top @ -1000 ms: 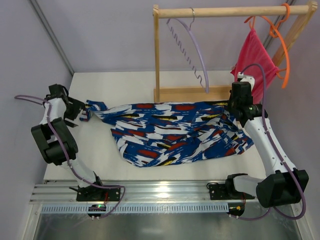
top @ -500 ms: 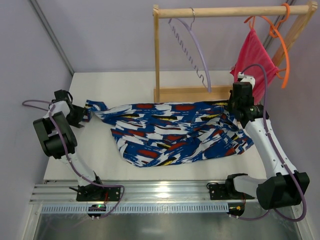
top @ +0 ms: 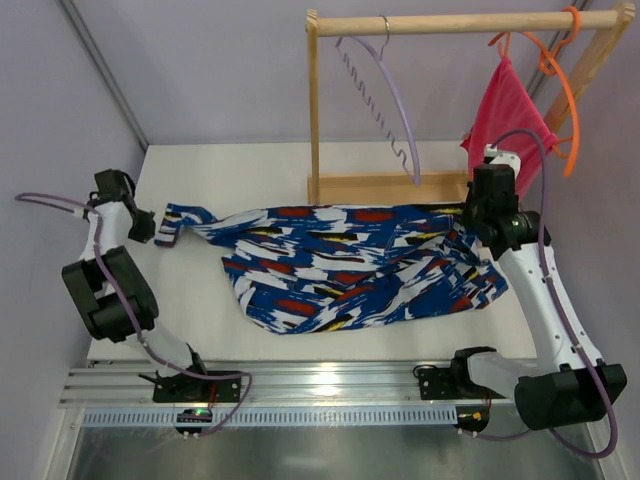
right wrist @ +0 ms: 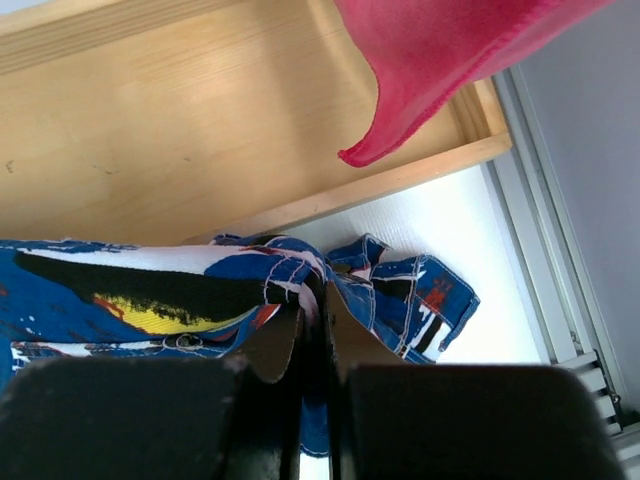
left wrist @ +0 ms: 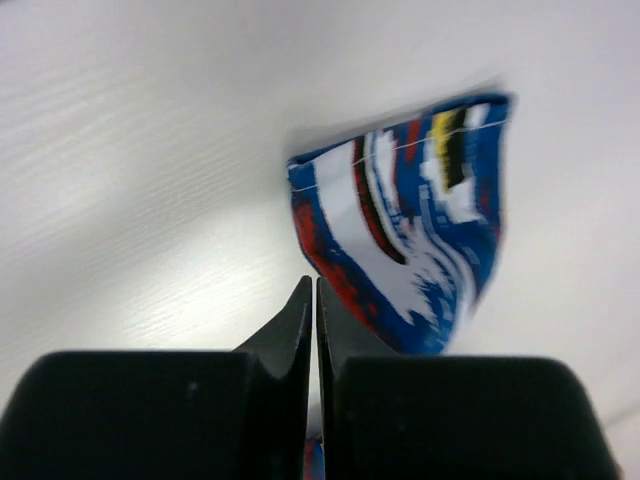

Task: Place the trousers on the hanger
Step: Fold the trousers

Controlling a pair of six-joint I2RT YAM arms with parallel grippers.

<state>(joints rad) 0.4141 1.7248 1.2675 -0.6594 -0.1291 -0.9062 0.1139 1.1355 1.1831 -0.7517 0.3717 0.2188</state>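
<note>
Top external: the trousers point(top: 350, 265) lie spread left to right on the table point(top: 250, 165); left gripper point(left wrist: 312, 290) shut beside the leg end, right gripper point(right wrist: 312, 300) clenched on the waist end. Step, as I judge it: only the waist end grasped, leg end still loose; next I must grasp the leg end and raise both together toward the hanger point(top: 385, 95), hung far on the rail point(top: 450, 22).
</note>
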